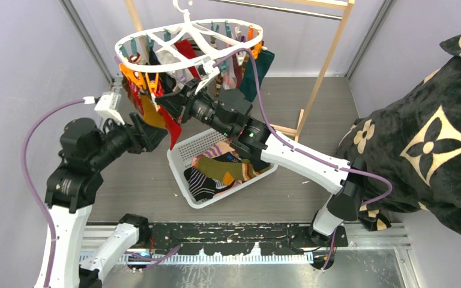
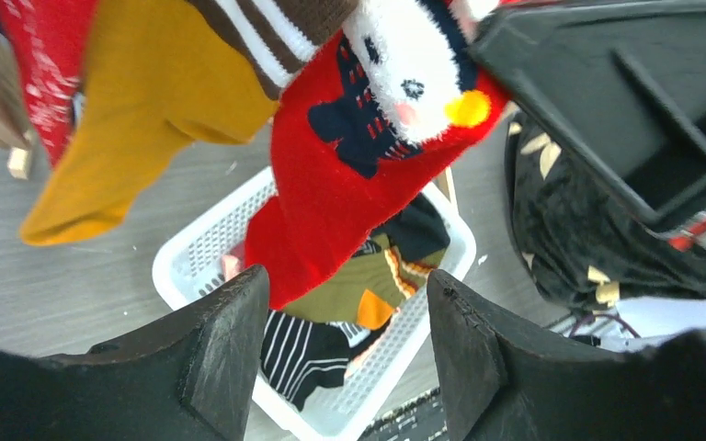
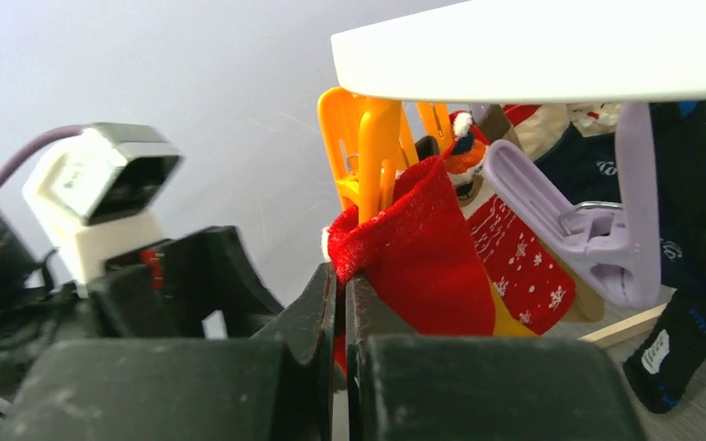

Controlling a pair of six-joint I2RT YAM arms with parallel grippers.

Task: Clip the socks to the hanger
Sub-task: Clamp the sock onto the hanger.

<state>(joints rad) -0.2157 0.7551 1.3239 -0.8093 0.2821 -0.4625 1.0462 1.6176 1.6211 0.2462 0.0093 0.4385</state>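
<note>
Right gripper (image 3: 341,277) is angling upward, pinching red sock (image 3: 423,276), orange peg (image 3: 372,152) just above its tips; left gripper (image 2: 347,280) gaping wide.

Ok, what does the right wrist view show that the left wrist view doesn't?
Right wrist only: the orange peg on the red sock at its cuff, under the hanger ring, with the right gripper shut on that cuff. Left wrist only: the basket of socks below, the mustard sock, and the open left gripper. Both: the red sock.

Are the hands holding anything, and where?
The right hand pinches the red sock by its cuff, under the orange peg. The left hand holds nothing.
</note>
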